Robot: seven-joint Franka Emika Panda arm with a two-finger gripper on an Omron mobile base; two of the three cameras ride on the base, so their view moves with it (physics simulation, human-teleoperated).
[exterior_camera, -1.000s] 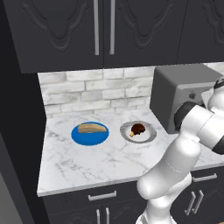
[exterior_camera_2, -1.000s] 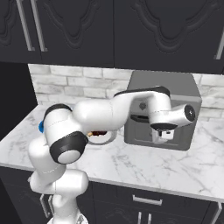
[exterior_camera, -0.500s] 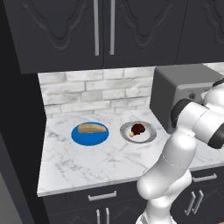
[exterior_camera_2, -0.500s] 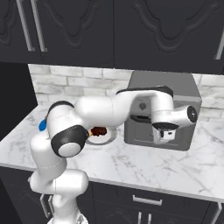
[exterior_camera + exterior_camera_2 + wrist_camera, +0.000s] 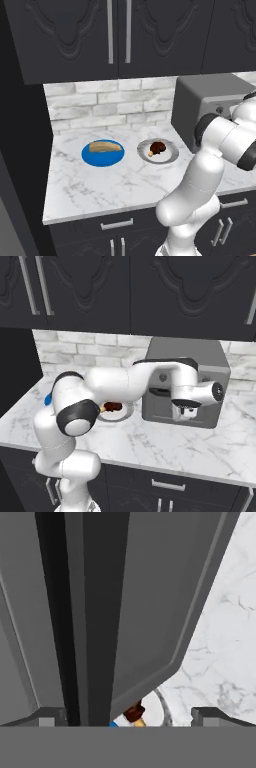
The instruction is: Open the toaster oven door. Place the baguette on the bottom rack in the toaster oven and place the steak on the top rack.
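Gripper was seen w/ its jaws spread wide, one dark fingertip at lower left of hand view and the other at lower right, nothing pinched between them. It was held close against the front of the toaster oven, approx. at door height, as shown in right base view. Toaster oven door was recorded as a flat grey panel running up the hand view, w/ the dark bar handle seen as a black strip just left of centre; door appeared closed against the body.

Left to right in left base view: a blue plate was set on the white marble counter, w/ the baguette laid across it; just beside it, a grey plate carried the steak; the oven was placed at the far right, against the pale brick backsplash. Both foods were well apart from the oven door. Dark upper cabinets were hung above, dark drawers below the counter. Steak and a sliver of the blue plate were also glimpsed past the door's lower corner in hand view.
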